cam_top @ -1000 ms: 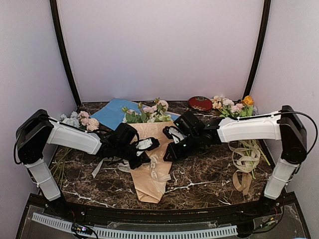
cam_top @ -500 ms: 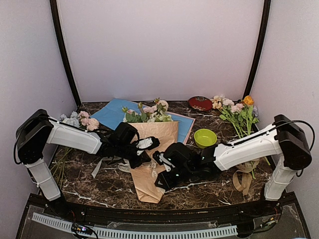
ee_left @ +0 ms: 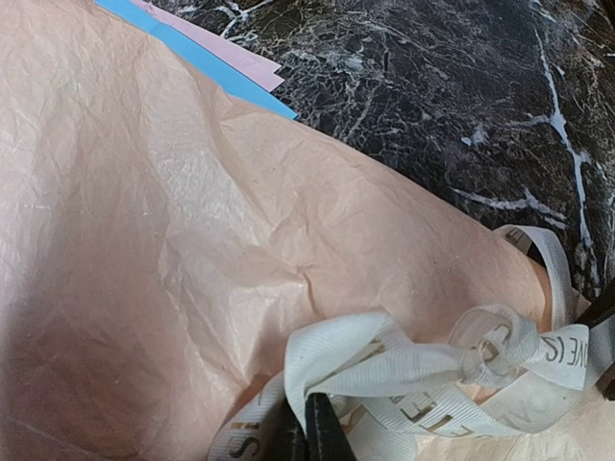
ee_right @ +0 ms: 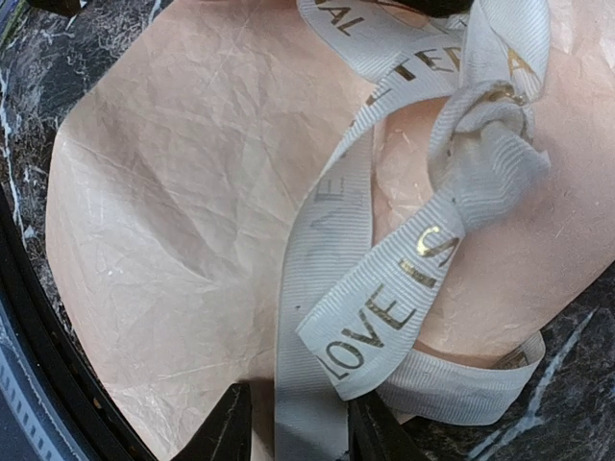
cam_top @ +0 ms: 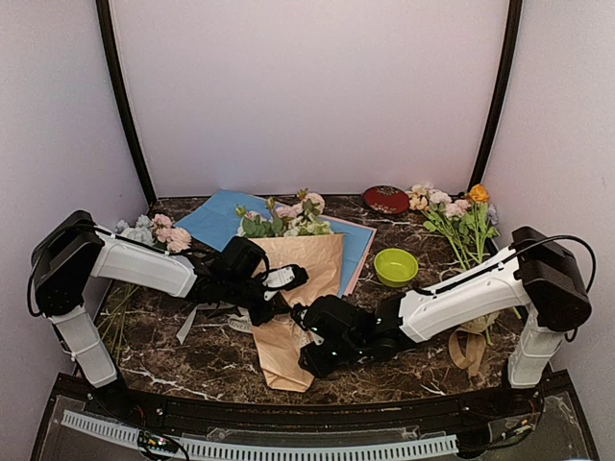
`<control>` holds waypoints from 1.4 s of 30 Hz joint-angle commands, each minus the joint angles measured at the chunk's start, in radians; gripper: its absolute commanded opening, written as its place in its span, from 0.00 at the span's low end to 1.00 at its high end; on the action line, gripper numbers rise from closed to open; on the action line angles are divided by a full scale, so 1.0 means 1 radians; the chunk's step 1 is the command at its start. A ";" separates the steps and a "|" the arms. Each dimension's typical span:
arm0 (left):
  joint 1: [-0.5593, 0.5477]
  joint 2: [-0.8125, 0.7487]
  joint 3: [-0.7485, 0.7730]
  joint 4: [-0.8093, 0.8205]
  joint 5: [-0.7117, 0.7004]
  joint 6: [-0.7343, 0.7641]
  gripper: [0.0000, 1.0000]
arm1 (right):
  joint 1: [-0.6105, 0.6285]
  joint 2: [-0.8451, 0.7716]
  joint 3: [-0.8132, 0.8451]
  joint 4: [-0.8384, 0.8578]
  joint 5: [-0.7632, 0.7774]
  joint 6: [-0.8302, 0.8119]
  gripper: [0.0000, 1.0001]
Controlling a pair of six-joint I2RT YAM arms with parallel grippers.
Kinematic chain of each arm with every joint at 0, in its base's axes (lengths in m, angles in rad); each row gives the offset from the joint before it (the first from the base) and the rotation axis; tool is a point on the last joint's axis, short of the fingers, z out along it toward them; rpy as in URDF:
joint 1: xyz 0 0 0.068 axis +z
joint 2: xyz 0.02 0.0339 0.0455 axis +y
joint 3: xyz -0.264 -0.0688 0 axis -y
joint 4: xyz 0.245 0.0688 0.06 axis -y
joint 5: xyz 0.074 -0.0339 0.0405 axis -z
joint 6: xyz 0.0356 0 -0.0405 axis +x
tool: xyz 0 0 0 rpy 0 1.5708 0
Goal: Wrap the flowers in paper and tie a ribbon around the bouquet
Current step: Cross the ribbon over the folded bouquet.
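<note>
The bouquet lies on the dark marble table as a cone of tan paper (cam_top: 284,353) with its tip toward me. The pink-cream flowers (cam_top: 288,219) stick out at the far end. A cream ribbon (ee_right: 485,144) with gold lettering is knotted around the cone. My left gripper (ee_left: 307,434) is shut on a loop of the ribbon (ee_left: 384,360) over the paper (ee_left: 173,240); from above it is at the cone's left side (cam_top: 272,305). My right gripper (ee_right: 300,430) hangs over the cone's near part (cam_top: 309,357), jaws open, with a loose ribbon tail (ee_right: 309,317) running between its fingers (ee_right: 231,427).
A light blue sheet (cam_top: 216,219) lies under the bouquet's far end. A green bowl (cam_top: 395,266) and a red dish (cam_top: 385,199) sit at the right rear. Loose bunches lie far left (cam_top: 159,230) and far right (cam_top: 461,216). Another ribbon (cam_top: 471,327) is coiled by the right arm.
My right arm has swung from the bouquet's far right side down to its near end, uncovering the green bowl, and its jaws have opened wider. The left gripper has stayed put.
</note>
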 commanded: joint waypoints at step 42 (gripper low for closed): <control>-0.003 0.005 0.020 -0.038 0.006 0.006 0.00 | 0.072 -0.104 0.036 -0.208 0.146 0.102 0.00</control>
